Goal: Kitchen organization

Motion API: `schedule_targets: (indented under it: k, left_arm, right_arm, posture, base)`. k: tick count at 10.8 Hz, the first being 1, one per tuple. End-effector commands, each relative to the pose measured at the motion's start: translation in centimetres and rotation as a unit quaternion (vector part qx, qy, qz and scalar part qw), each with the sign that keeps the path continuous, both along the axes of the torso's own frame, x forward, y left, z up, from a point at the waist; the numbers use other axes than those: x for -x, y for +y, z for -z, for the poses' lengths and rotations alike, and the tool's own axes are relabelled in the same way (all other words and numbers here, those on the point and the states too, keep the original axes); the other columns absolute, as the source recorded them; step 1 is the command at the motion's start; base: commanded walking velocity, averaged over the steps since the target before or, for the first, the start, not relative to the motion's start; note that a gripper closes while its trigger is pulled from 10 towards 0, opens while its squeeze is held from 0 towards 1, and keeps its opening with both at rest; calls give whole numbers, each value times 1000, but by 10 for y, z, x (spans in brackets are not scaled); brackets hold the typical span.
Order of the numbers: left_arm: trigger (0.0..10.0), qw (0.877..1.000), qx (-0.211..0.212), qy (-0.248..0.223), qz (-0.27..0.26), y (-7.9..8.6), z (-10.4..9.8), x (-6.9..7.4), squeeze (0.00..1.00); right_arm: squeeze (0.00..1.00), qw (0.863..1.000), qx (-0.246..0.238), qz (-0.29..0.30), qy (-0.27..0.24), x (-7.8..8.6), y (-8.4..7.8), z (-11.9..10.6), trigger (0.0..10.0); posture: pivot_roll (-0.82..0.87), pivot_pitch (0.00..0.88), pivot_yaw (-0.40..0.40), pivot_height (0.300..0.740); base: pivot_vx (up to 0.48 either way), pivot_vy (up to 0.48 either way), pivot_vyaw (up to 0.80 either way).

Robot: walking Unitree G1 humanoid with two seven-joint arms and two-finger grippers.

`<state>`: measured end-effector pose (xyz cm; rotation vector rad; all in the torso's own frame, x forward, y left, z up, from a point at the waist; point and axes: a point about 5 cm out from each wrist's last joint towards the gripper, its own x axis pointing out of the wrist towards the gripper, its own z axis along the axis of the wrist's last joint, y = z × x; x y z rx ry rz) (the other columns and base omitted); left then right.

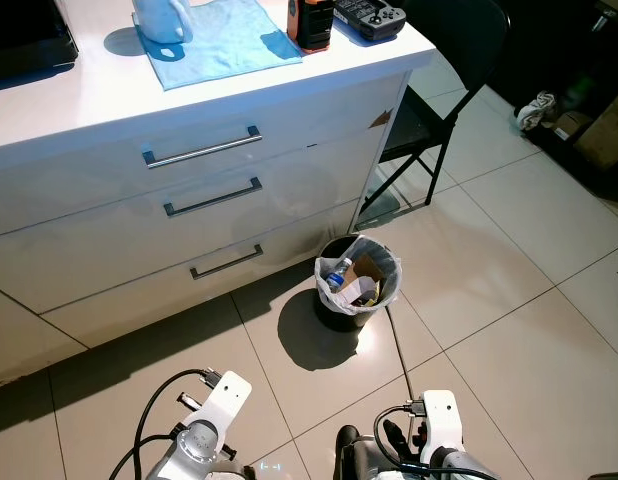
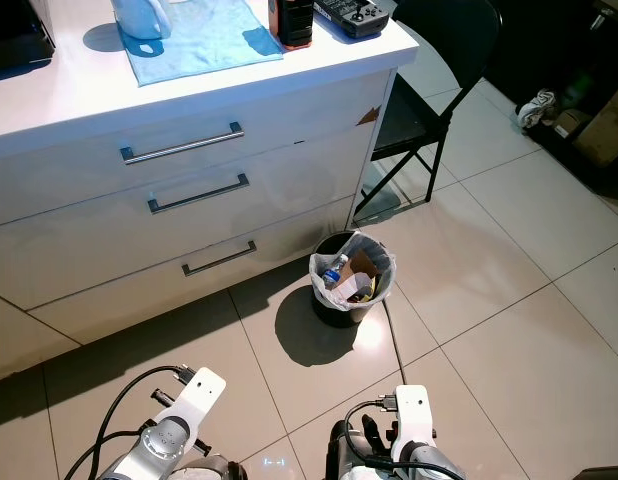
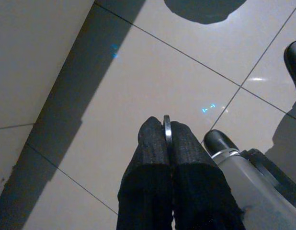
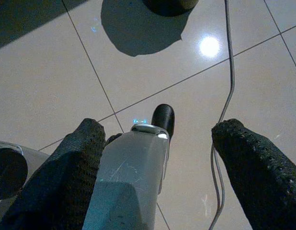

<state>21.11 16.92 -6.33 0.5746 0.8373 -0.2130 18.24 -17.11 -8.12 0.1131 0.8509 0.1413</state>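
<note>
My left gripper [image 3: 166, 130] hangs well above the floor tiles, shut on a thin silvery disc [image 3: 167, 125] seen edge-on between the fingertips. My right gripper [image 4: 160, 127] is also well above the floor, fingers spread open with nothing between them. Both silver arms, left [image 1: 214, 420] and right [image 1: 439, 425], sit at the bottom of the eye views. A small black bin [image 1: 355, 280] with a clear liner stands ahead on the floor and holds a bottle and cardboard scraps. On the white counter [image 1: 109, 95] lie a blue cloth [image 1: 224, 40], a white jug [image 1: 164, 20], an orange-black device [image 1: 311, 22] and a black controller [image 1: 371, 17].
Below the counter are three drawers with bar handles [image 1: 201, 148]. A black folding chair [image 1: 439, 90] stands at the counter's right end. A thin cable [image 1: 397, 340] runs across the tiles from the bin toward my right arm. Boxes and clutter [image 1: 579, 110] line the far right.
</note>
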Motion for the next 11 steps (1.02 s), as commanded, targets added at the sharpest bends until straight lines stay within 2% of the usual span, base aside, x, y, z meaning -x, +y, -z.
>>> schedule_targets:
  k: [1,11]
  left_arm:
    - [10000,1000,3,9,-5,-1,4,7,0]
    - [10000,1000,10,8,-16,-2,4,6,0]
  right_arm:
    - [0,1000,1,0,8,7,-4,3,10000]
    - [0,1000,7,-1,6,5,-5,2,10000]
  posture:
    - [89,195,-44,740]
    - [87,201,-48,740]
  base:
    - [0,0,0]
    - [0,0,0]
